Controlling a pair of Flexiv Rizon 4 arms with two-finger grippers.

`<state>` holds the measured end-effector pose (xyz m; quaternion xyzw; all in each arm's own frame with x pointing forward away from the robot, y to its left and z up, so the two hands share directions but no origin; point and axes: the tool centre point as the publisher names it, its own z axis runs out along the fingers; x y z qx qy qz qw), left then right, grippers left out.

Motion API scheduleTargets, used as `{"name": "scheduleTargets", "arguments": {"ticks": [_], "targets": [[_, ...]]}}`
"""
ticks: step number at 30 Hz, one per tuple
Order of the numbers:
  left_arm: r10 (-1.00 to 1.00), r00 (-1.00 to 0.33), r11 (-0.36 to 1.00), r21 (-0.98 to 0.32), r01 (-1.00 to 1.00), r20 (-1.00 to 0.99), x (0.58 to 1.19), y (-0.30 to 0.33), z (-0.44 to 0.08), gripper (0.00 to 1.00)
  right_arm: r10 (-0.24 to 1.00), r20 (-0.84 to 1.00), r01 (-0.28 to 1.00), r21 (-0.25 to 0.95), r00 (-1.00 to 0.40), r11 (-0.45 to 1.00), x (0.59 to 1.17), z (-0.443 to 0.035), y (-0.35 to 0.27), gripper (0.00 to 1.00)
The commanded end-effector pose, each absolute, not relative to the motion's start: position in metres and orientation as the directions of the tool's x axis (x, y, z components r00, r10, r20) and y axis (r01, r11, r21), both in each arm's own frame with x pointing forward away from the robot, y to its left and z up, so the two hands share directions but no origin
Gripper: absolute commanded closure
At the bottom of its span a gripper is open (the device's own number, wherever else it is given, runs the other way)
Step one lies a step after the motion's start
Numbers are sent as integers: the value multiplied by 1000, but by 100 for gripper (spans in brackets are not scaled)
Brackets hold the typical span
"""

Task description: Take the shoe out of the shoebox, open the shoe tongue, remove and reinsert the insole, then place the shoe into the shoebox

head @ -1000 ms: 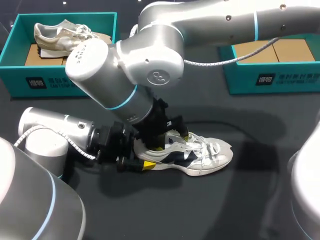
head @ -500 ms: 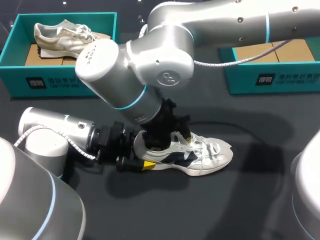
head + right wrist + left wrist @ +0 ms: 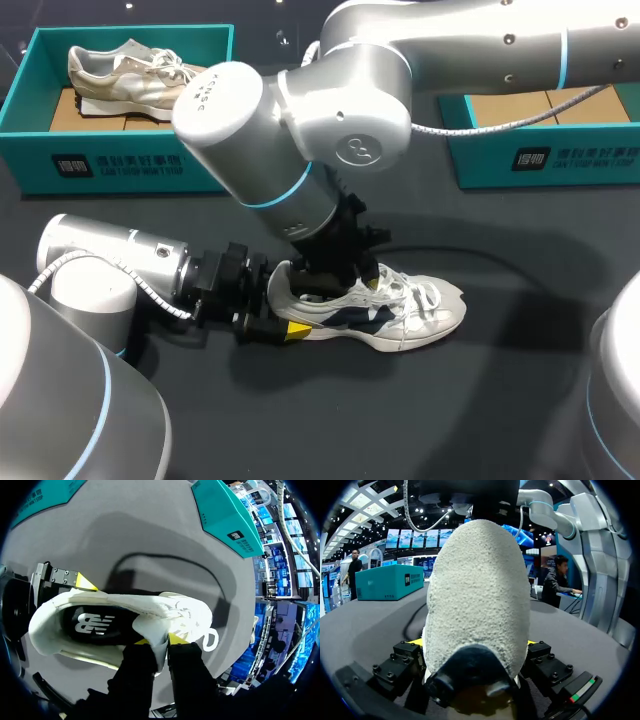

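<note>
Near the middle of the worktop [image 3: 450,420] the shoe [image 3: 400,310] lay on its sole, toe to the right, outside both boxes. Its insole [image 3: 95,622] sat flat inside, so the tongue step looked to be the one in hand. The right tool [image 3: 159,641] was clenched on the tongue [image 3: 161,630], both yellow tips pinching its thin upper edge. The left tool [image 3: 285,312] came in low from the left and grasped the shoe by the heel, a finger on either side.

The pinch on the tongue was shallow, so a firm pull could let the fabric slide free. The laces looked threaded and snug. If they held, the pull would probably pass into the whole shoe and tip its toe up, or drag the heel out of the left tool's clamp. Too hard a squeeze at the heel might instead fold the collar over the insole. The right arm's bulky wrist hung just above the left tool, so a wide swing risked a knock.

Far left stood a shoebox [image 3: 130,165] holding a beige shoe [image 3: 130,70]; far right, another shoebox [image 3: 540,160].
</note>
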<state>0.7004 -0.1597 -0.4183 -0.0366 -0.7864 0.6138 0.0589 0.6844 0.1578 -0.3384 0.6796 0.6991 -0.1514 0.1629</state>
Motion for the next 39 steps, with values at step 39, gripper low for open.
{"name": "scheduleTargets", "arguments": {"ticks": [39], "targets": [[129,-991,244,-970,-15,47,702,-162,-421,100,973,-231,999,-38,3,-12,690,-322,64,100]]}}
